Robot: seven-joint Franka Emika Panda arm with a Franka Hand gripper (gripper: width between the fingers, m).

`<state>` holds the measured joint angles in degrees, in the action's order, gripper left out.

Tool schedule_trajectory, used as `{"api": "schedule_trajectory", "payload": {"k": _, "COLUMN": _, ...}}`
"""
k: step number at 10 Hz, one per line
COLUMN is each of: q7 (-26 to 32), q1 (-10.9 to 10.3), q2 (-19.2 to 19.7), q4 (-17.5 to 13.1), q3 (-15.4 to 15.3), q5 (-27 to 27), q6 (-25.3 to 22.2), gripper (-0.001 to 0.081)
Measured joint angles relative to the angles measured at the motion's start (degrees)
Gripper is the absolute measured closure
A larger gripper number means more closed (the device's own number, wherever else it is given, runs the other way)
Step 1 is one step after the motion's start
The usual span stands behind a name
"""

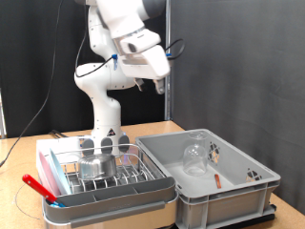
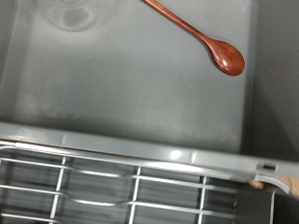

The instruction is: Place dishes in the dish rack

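Note:
The dish rack (image 1: 143,178), a silver wire rack in a grey and steel frame, stands at the exterior view's bottom left. A shiny metal cup (image 1: 95,167) lies inside it. To its right, the deeper grey tub (image 1: 238,196) holds a clear drinking glass (image 1: 195,157) and a thin red utensil (image 1: 217,178). My gripper (image 1: 157,88) hangs high in the air above the tub and holds nothing that I can see. The wrist view looks down on the tub floor with the red-brown spoon (image 2: 201,37), the rim of the glass (image 2: 73,11) and the rack's wires (image 2: 103,187). No fingers show there.
A red-handled utensil leans up out of the holder at the rack's corner towards the exterior view's left. The robot's white base (image 1: 105,124) stands behind the rack. A black cable (image 1: 33,119) hangs down to the wooden table (image 1: 19,157). A dark curtain closes the back.

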<state>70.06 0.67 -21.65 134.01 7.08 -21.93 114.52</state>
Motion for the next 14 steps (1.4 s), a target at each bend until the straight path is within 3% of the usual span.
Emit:
{"api": "schedule_trajectory", "payload": {"k": 7, "q7": 9.2, "q1": -5.2, "q2": 8.3, "q4": -8.0, "q3": -7.6, "q5": 6.4, "q6": 0.8, "gripper": -0.0002}}
{"api": "schedule_trajectory", "payload": {"k": 9, "q7": 9.8, "q1": -5.1, "q2": 8.3, "q4": -7.8, "q3": -7.5, "q5": 4.9, "q6": 1.1, "gripper": -0.0002}}
{"api": "schedule_trajectory", "payload": {"k": 11, "q7": 16.4, "q1": -6.4, "q2": 8.6, "q4": -8.3, "q3": -8.4, "q5": 3.8, "q6": 1.7, "gripper": -0.0002}}
{"api": "schedule_trajectory", "payload": {"k": 14, "q7": 17.0, "q1": -8.0, "q2": 11.1, "q4": -9.4, "q3": -12.5, "q5": 8.6, "q6": 3.5, "gripper": -0.0002}}
